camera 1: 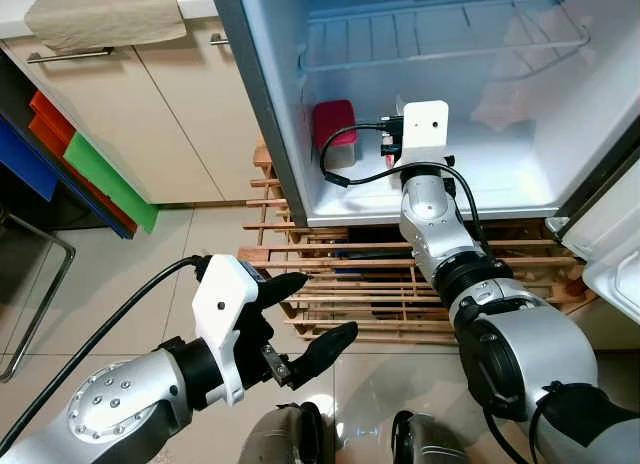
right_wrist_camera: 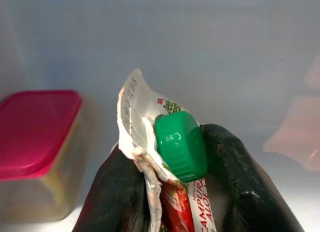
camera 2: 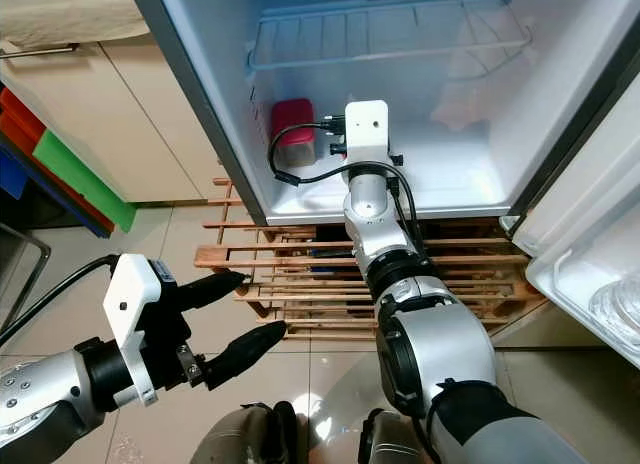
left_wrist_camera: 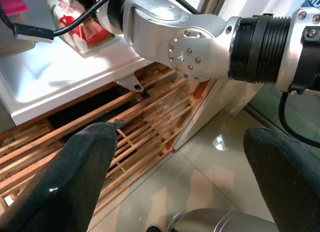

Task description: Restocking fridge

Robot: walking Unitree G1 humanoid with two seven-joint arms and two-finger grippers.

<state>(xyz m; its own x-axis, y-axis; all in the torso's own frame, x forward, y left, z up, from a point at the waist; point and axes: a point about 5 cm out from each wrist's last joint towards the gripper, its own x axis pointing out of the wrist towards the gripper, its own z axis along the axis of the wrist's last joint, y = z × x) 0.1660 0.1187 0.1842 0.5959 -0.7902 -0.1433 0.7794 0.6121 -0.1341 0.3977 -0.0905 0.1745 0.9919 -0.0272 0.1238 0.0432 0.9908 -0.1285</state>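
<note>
Right gripper point(right_wrist_camera: 180, 192) pinches a green-capped pouch point(right_wrist_camera: 172, 152) centre-frame inside the fridge point(camera 1: 520, 174), left gripper point(camera 1: 300, 329) spread idle lower left; floppy pouch may flop over or nudge the red-lidded box point(right_wrist_camera: 37, 147) on release.

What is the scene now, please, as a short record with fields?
Place: open fridge above a wooden rack
Right gripper: inside the fridge, shut on a pouch with a green cap
Left gripper: open, held over the floor in front of the rack
Already in fridge: box with a red lid, at the left side
Shelf: wire shelf above, nothing seen on it
</note>
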